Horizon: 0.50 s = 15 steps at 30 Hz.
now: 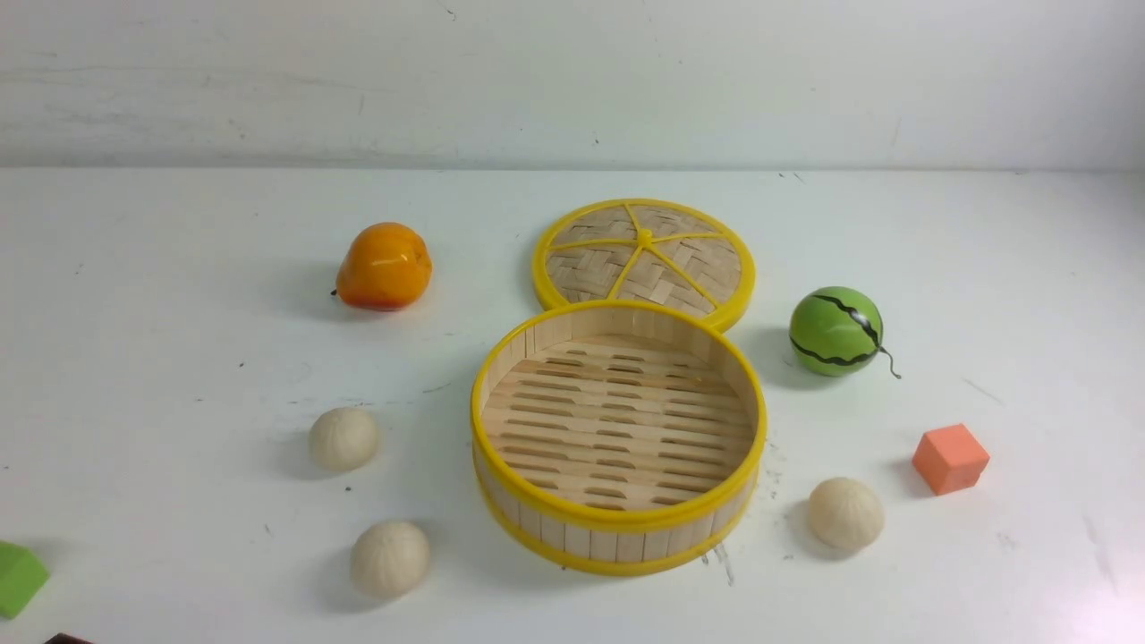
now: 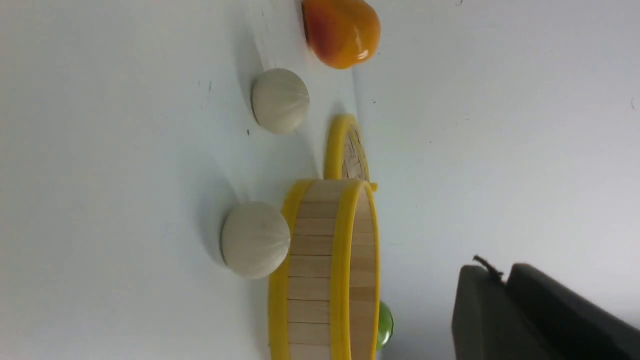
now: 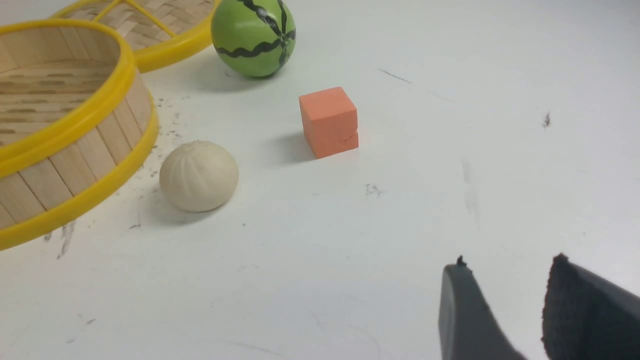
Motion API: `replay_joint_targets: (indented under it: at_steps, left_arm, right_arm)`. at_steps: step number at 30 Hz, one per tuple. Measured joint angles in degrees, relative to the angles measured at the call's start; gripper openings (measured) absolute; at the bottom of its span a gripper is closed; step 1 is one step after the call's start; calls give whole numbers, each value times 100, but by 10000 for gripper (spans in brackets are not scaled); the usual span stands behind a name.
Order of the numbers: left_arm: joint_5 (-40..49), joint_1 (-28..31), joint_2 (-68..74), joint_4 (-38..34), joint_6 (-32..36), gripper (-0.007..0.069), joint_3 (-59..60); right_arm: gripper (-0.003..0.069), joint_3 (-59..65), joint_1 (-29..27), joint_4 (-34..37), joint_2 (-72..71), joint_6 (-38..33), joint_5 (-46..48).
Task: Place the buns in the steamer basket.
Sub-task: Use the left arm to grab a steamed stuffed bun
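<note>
The steamer basket (image 1: 617, 523) stands in the middle of the white table, with nothing inside. Three cream buns lie on the table around it: one at the left (image 1: 343, 438), one at the front left (image 1: 389, 558), one at the front right (image 1: 845, 512). The left wrist view shows two buns (image 2: 279, 100) (image 2: 255, 239) and the basket wall (image 2: 312, 270). The right wrist view shows the right bun (image 3: 198, 175) beside the basket (image 3: 75, 165). Almost nothing of either arm shows in the front view. My left gripper (image 2: 497, 272) is shut and empty. My right gripper (image 3: 507, 267) is open and empty, away from the bun.
The flat woven lid (image 1: 644, 259) lies behind the basket. An orange fruit (image 1: 384, 266) sits at the back left, a green watermelon ball (image 1: 835, 330) at the right, an orange cube (image 1: 950, 458) further right, a green block (image 1: 18, 577) at the front left edge.
</note>
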Motion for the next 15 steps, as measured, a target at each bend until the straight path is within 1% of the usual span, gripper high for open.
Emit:
replay_joint_targets:
  at_steps: [4, 6, 7, 9, 10, 11, 12, 13, 14, 15]
  left_arm:
    - [13, 0, 0, -91, 24, 62, 0]
    - [130, 0, 0, -92, 219, 65, -75]
    - [280, 0, 0, -86, 485, 67, -220]
    - [637, 0, 0, 8, 1353, 69, -786]
    - [825, 0, 5, 122, 1749, 66, -1113]
    - [1162, 0, 106, 390, 2126, 54, -1537]
    - [1470, 0, 294, 652, 2343, 35, -1906]
    - [1470, 0, 342, 652, 2380, 30, -1978]
    - [2045, 0, 733, 1110, 2551, -6, -2495]
    - [2495, 0, 1114, 1626, 2649, -14, -2928]
  right_arm:
    - [239, 0, 0, 0, 0, 0, 0]
    - [239, 0, 0, 0, 0, 0, 0]
    - [239, 0, 0, 0, 0, 0, 0]
    - [239, 0, 0, 0, 0, 0, 0]
    - [239, 0, 0, 0, 0, 0, 0]
    - [239, 0, 0, 0, 0, 0, 0]
    - [239, 0, 0, 0, 0, 0, 0]
    - [239, 0, 0, 0, 0, 0, 0]
    - [239, 0, 0, 0, 0, 0, 0]
    - [239, 0, 0, 0, 0, 0, 0]
